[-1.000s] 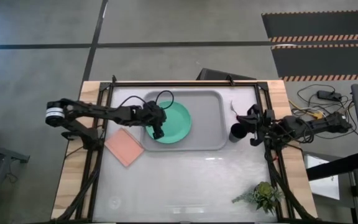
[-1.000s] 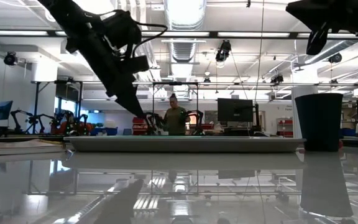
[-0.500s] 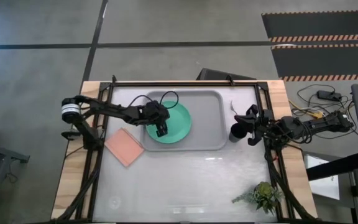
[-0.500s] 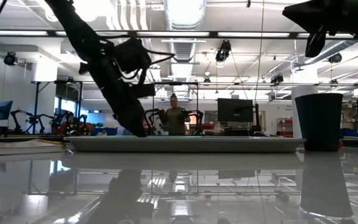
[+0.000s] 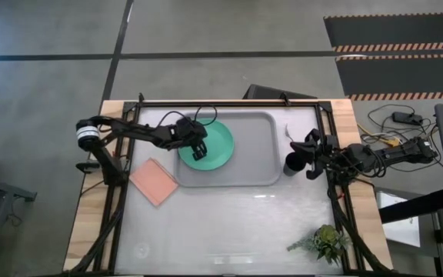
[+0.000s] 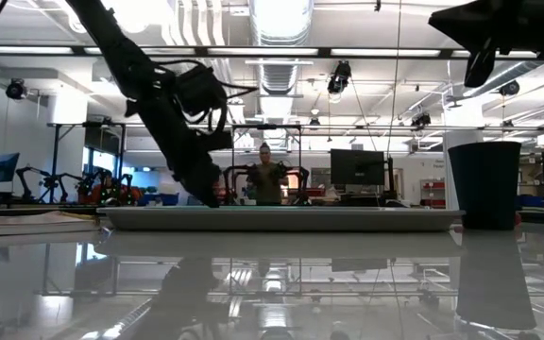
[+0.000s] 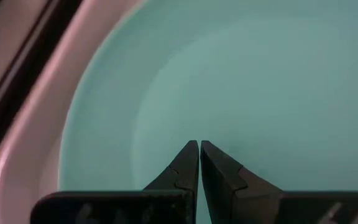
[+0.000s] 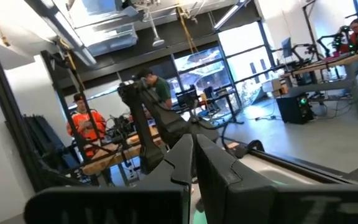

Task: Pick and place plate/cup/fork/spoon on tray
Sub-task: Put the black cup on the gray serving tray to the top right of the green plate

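Observation:
The mint-green plate (image 5: 215,142) lies flat in the left part of the grey tray (image 5: 260,146). It fills the left wrist view (image 7: 260,81). My left gripper (image 5: 198,152) is shut, its tips down on the plate's left half (image 7: 199,144). The black cup (image 5: 292,164) stands upright on the table just right of the tray, and shows in the low view (image 6: 484,184). My right gripper (image 5: 312,156) is shut and empty, held high beside the cup, on the cup's right. The fork and the spoon do not show clearly. My left gripper presses its shut fingertips (image 7: 191,155) on the plate's flat inner face (image 7: 185,124), near the plate's left rim. The fingers slant down from the table's left. The plate lies flat on the tray's floor.
A salmon-pink square pad (image 5: 154,181) lies on the table near the tray's near left corner. A small green plant (image 5: 325,242) stands at the near right. A black frame (image 5: 229,102) runs along the far edge. A person (image 6: 267,179) stands in the room beyond the table.
My left gripper has gone a little toward the table's far edge, still shut and low over the tray. The plate has slid with it along the tray's floor, a little toward the far left, and stays flat.

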